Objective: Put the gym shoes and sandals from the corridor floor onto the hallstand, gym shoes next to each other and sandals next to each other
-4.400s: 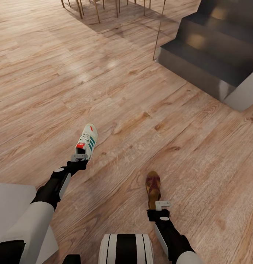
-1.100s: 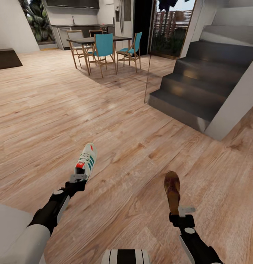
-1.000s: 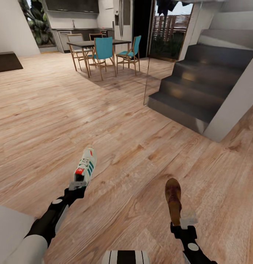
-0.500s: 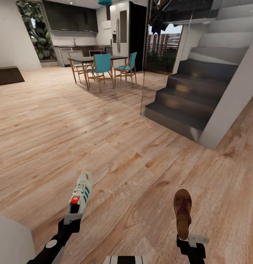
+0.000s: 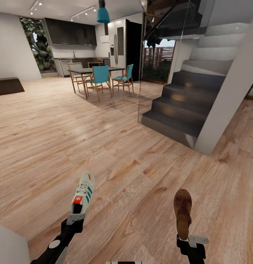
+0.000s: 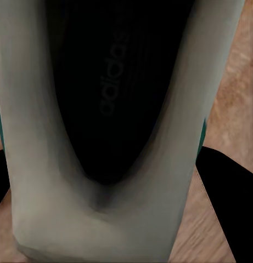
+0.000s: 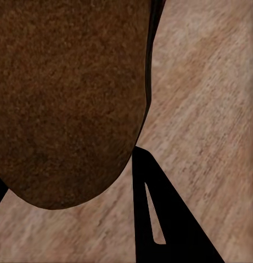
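My left gripper (image 5: 75,219) is shut on the heel of a cream-white gym shoe (image 5: 83,197) with green stripes and a red tongue tag, holding it above the wood floor (image 5: 49,139). In the left wrist view the shoe's dark inside (image 6: 112,87) and pale heel collar sit right against the camera. At the lower right of the head view, my right gripper (image 5: 188,240) is shut on the heel end of a brown sandal (image 5: 182,212). Its brown sole (image 7: 66,98) looms large in the right wrist view, with a dark finger (image 7: 159,219) beside it.
Dark grey stairs (image 5: 185,106) with a pale slanted wall (image 5: 229,91) rise at the right. A dining table (image 5: 91,71) with teal chairs (image 5: 100,75) stands far ahead, kitchen units behind. A light grey surface corner (image 5: 5,245) shows at lower left.
The head camera has tilted upward, bringing more of the room and ceiling into view. Both arms keep holding the gym shoe and the sandal, lower in the picture than before.
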Robot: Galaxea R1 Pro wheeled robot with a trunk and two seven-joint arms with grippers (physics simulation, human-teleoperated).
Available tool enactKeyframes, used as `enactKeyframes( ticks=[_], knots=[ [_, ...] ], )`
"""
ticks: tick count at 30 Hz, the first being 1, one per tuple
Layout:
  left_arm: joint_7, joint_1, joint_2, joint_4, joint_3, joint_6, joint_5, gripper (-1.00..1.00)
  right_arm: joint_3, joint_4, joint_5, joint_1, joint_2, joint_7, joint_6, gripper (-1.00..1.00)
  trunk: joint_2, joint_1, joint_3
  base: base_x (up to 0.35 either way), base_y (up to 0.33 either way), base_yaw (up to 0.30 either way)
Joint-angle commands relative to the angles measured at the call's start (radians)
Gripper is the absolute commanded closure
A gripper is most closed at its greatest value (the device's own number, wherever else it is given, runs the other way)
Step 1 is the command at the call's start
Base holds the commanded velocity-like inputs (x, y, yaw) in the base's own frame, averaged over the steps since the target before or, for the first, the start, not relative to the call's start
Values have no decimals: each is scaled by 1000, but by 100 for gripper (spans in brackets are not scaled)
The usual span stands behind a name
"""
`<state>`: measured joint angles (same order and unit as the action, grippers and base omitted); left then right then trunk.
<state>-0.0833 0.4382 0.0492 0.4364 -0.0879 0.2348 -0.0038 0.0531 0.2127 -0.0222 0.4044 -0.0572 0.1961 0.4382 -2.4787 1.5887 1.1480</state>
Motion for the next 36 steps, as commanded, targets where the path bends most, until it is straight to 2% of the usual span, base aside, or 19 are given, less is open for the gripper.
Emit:
enactKeyframes(
  ticks=[1, 12, 17, 26, 30, 36],
  knots=[
    [-9, 0, -1, -1, -7, 2, -1, 100, 5, -1, -1, 1, 0, -1, 4, 100, 0, 0, -1, 0, 0, -67],
    [-10, 0, -1, -1, -7, 6, 2, 100, 5, -1, -2, 1, 0, 0, 4, 100, 0, 0, -18, 0, 0, -67],
    [-9, -1, 0, -2, -7, 38, 2, 100, 5, -1, -2, 1, 0, 1, 3, 100, 0, 0, -25, 125, -74, -46],
    [-9, -1, -1, -12, -7, 57, 5, 100, 6, -1, -2, 1, 2, 5, 1, 100, 0, 0, -28, 180, -201, -31],
    [-8, -2, 0, -36, -8, 62, 11, 100, 6, -1, -1, 1, 3, 5, 1, 100, 0, 0, -28, 115, -258, -203],
    [-7, -22, 4, -60, -14, 106, 37, 100, 6, -1, -2, 1, 2, 5, 2, 100, 0, 0, -28, 151, -266, -272]
  ],
)
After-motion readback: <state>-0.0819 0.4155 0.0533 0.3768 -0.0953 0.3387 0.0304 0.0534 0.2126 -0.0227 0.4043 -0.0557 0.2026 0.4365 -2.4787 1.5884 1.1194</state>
